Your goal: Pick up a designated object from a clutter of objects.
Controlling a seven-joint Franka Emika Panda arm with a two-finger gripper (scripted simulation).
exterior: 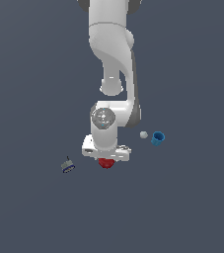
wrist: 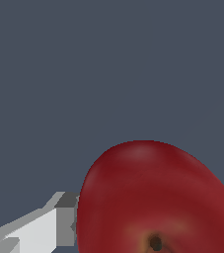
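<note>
The gripper (exterior: 106,159) is pointing down over the small round dark-red apple (exterior: 106,163), which is showing just under the white hand; whether its fingers are closing on the fruit cannot be told. In the wrist view the apple (wrist: 158,197) is filling the foreground, with one grey-white finger (wrist: 59,222) just beside it. The tiny white ball (exterior: 143,134) and blue cup (exterior: 158,138) are sitting near each other toward the exterior view's right, the small grey-and-blue block (exterior: 67,166) toward its left.
</note>
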